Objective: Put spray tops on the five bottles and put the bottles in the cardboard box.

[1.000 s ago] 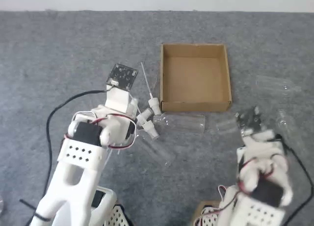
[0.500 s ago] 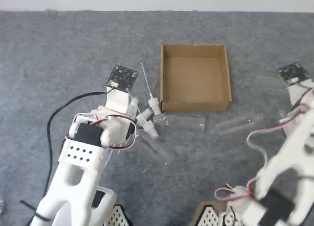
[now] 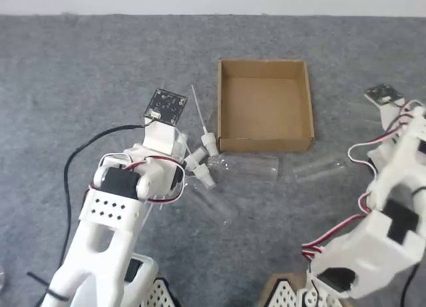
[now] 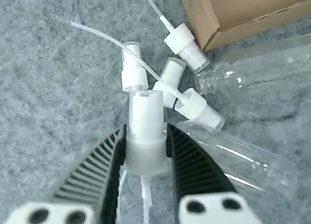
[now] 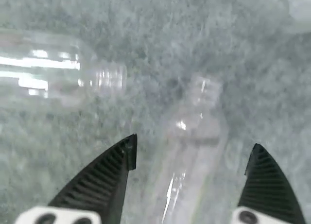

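**Grey desk: right arm swung out to the far bottles**

Grey carpeted desk [image 3: 80,67] under a pale wall, open cardboard box [image 3: 266,144] near the middle. No bottle capped yet, none boxed.

On the left, no change across the last second. Left end effector [image 4: 146,136] closed narrow on a white spray top [image 4: 145,112], dip tube trailing down between the fingers. Hovering just beside the loose spray tops [image 4: 177,44] heaped off the box's near corner. Two clear bottles close by: a front bottle [image 3: 249,167] lying along the box's front wall with its threaded neck toward the heap, and an angled bottle [image 3: 214,204] pointing back toward the arm.

On the right, the real shift: swung from mid-desk, just off the box's near right corner, out to the far right of the desk. Right end effector [image 5: 194,144] now spread wide, straddling a lying bottle [image 5: 197,122] without touching it (neck pointing away from the wrist). Just beyond one finger, a crosswise bottle [image 5: 58,76].

Meaning for the task, as a judgement: apparently set up for closing on that bottle and bringing it to the waiting top. Probably the first of five pairings, so early days. Round, clear, light plastic, so prone to rolling away if pinched off-centre.
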You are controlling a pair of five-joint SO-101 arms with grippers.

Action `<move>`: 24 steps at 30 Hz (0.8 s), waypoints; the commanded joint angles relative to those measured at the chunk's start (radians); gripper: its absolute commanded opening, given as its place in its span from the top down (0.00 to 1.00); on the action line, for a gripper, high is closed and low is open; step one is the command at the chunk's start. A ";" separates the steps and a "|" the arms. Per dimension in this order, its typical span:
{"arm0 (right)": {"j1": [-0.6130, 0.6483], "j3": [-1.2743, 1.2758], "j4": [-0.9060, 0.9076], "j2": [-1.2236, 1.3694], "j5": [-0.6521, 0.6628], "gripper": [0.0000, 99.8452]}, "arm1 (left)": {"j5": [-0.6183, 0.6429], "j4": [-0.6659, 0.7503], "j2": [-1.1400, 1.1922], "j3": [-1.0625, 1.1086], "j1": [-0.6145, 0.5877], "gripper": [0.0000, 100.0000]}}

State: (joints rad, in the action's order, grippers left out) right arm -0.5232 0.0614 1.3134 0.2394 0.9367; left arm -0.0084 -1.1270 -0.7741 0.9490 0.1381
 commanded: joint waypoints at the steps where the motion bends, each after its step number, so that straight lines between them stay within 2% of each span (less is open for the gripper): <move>1: 0.027 -0.115 -0.007 0.048 -0.028 0.68 | 0.006 0.018 -0.029 -0.004 -0.005 0.99; 6: 0.007 -0.209 -0.004 0.166 -0.028 0.69 | 0.006 0.018 -0.029 -0.002 0.000 0.99; 11: -0.024 -0.256 -0.005 0.240 -0.028 0.81 | 0.006 0.018 -0.029 -0.002 0.000 0.99; 21: -0.054 -0.288 0.002 0.245 -0.021 0.98 | 0.006 0.018 -0.029 -0.002 -0.003 0.99; 24: -0.056 -0.311 0.008 0.205 -0.029 0.99 | 0.006 0.018 -0.031 -0.001 -0.006 0.99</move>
State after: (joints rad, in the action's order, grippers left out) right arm -0.5692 -0.1672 1.3119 0.5232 0.9214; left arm -0.0084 -1.1270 -0.7741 0.9490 0.1381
